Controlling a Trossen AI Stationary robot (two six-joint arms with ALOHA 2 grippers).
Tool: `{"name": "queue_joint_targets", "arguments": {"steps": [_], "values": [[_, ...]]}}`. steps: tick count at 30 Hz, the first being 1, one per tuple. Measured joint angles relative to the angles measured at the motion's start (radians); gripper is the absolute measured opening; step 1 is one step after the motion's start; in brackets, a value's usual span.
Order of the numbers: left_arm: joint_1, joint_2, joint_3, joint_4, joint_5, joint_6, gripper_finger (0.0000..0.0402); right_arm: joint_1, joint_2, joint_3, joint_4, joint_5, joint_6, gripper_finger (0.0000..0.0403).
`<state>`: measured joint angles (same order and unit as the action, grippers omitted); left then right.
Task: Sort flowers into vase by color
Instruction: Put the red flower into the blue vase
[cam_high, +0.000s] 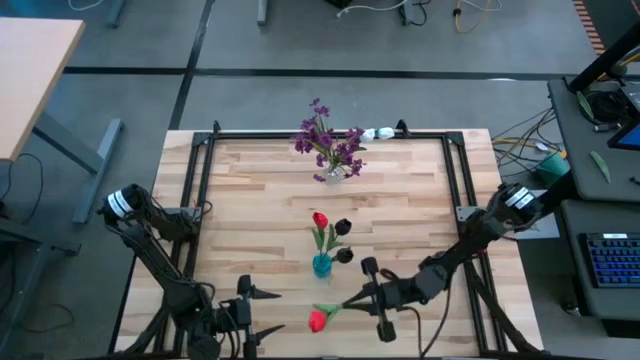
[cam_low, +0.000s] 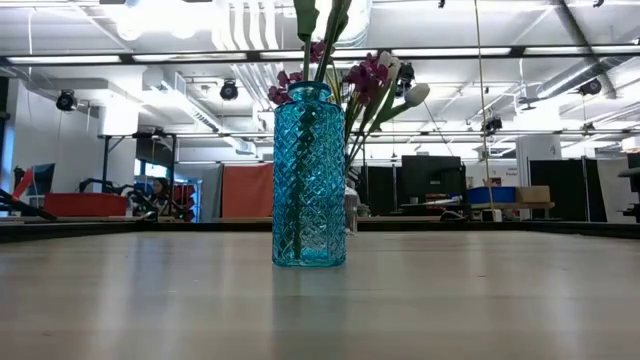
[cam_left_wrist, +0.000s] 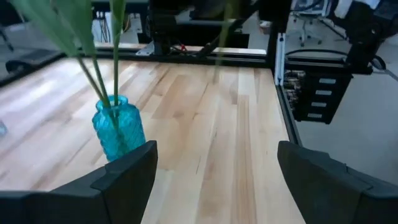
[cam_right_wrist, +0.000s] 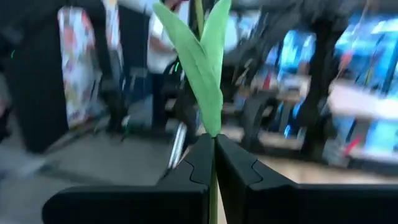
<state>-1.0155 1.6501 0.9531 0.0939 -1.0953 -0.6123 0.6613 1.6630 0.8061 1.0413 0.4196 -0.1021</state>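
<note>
A blue glass vase stands mid-table and holds a red tulip and two near-black blooms by their stems. A clear vase near the far edge holds purple clusters, and white buds lean out to its right. My right gripper, near the table's front, is shut on a second red tulip. My left gripper waits open at the near left, facing the blue vase. My right gripper pinches the red tulip's green stem between its two fingertips, just below the pair of leaves. The fingers come roughly level from the table's right. The red head sticks out toward the near left, beyond the fingertips.
A black metal frame runs along the table's far edge and sides. Bare wood lies left and right of the blue vase. Beyond the right edge stand a drawer unit and a desk with a keyboard.
</note>
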Motion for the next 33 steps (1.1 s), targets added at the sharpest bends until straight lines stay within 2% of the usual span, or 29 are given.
{"name": "queue_joint_targets", "arguments": {"steps": [5, 9, 20, 23, 30, 33], "values": [[0.023, 0.0, 0.0, 0.067, -0.015, 0.138, 0.0315, -0.034, 0.075, -0.019, 0.304, 0.002, -0.154, 0.0009], [0.054, -0.001, 0.0, 0.065, -0.021, 0.171, 0.0315, -0.067, 0.119, 0.018, 0.404, 0.002, -0.243, 0.0009], [0.104, 0.0, 0.0, 0.075, -0.02, 0.212, 0.0315, -0.134, 0.187, 0.197, 0.404, 0.0, -0.332, 0.0009], [0.119, 0.0, 0.0, 0.076, -0.021, 0.212, 0.0315, -0.136, 0.212, 0.247, 0.411, -0.002, -0.406, 0.0009], [0.135, 0.001, 0.0, 0.079, -0.024, 0.238, 0.0315, -0.175, 0.311, 0.358, 0.474, 0.003, -0.477, 0.0009], [0.134, 0.001, 0.0, 0.097, -0.086, 0.26, 0.0315, -0.184, 0.342, 0.383, 0.491, 0.002, -0.489, 0.0009]]}}
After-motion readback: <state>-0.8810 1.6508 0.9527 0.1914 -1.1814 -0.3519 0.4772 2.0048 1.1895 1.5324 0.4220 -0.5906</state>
